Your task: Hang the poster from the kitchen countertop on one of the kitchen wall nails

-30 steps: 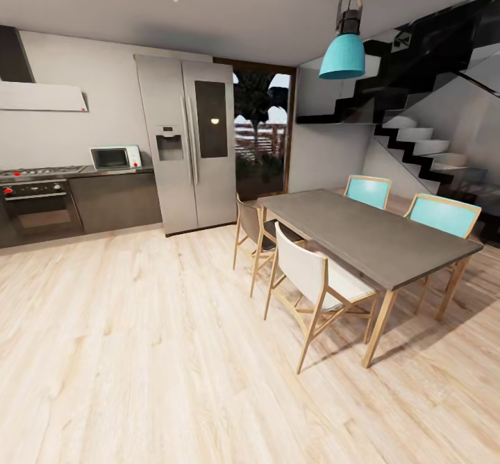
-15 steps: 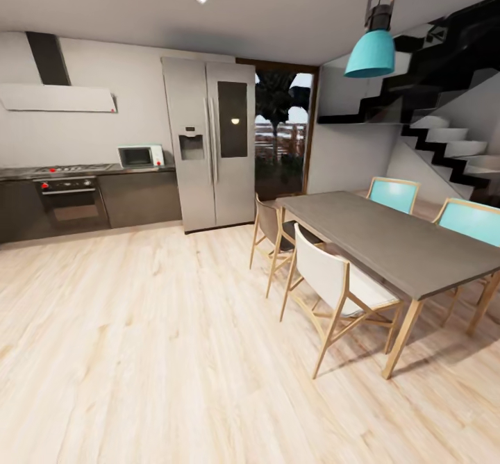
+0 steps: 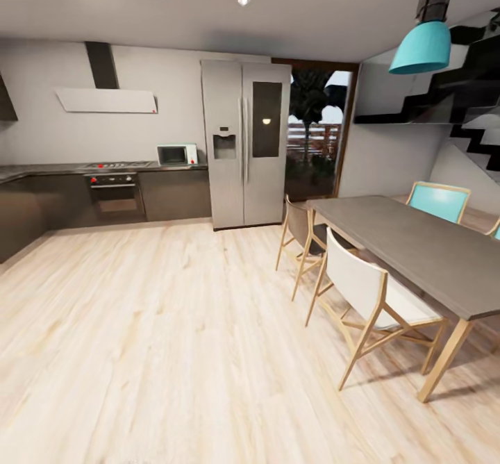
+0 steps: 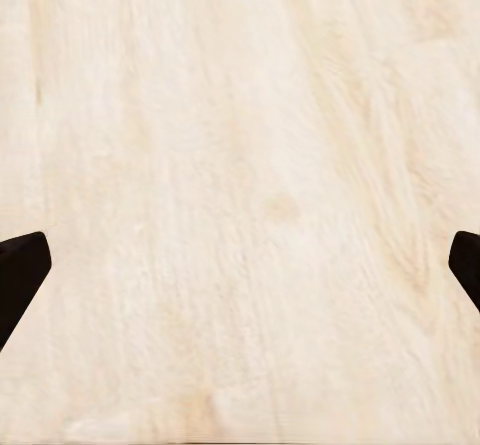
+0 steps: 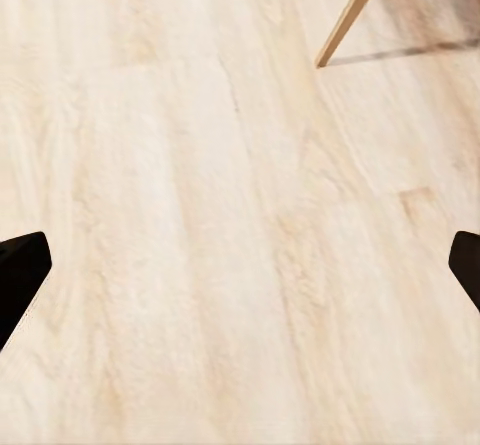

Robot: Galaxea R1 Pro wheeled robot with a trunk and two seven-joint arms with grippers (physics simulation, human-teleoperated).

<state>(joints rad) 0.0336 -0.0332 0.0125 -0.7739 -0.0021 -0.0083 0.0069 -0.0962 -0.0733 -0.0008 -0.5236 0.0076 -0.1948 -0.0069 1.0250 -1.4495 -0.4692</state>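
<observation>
Still in transit, both end effectors spread wide and empty above the wooden floor; next, heading toward the worktop at ten o'clock.

L gripper: jaws spread wide, both dark fingertips just at opposite frame edges in its wrist cam, nothing btwn them, pointing down at floor. R gripper: same config, tips wide apart, nothing held, also facing down. Arm pose can't be judged from head cam.
</observation>
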